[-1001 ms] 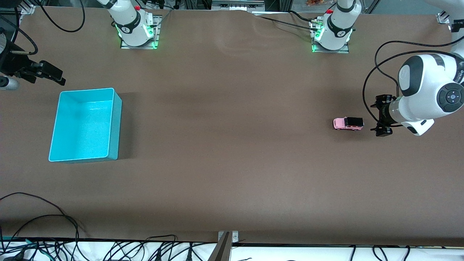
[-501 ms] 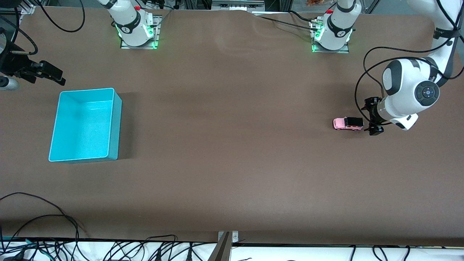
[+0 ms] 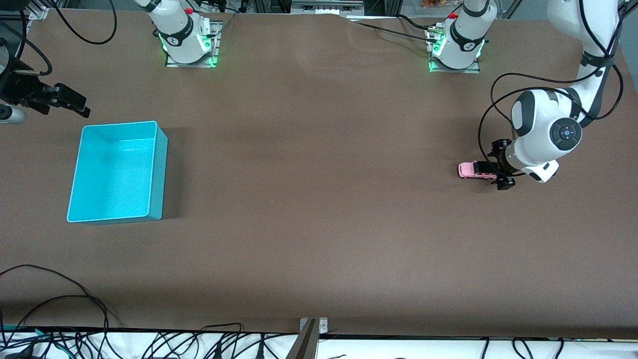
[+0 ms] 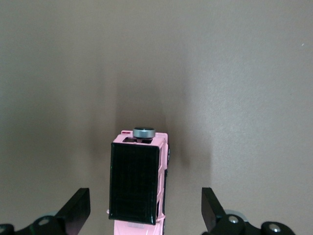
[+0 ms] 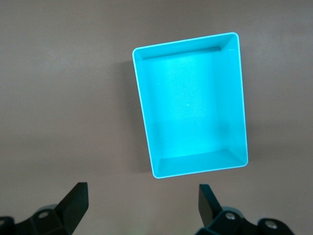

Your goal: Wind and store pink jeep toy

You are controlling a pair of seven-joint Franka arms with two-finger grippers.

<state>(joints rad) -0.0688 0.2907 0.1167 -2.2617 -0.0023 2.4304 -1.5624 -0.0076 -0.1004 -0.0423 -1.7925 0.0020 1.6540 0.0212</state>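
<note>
Pink jeep toy [image 3: 477, 170] on the desk [image 3: 319, 224] toward the left arm's end; left gripper [image 3: 500, 166] at its black-roofed tail. Left wrist: jaws wide, straddling the roof (best centred before closing). Right wrist: right gripper [image 5: 142, 215] waiting wide over turquoise bin [image 5: 190, 105].
</note>
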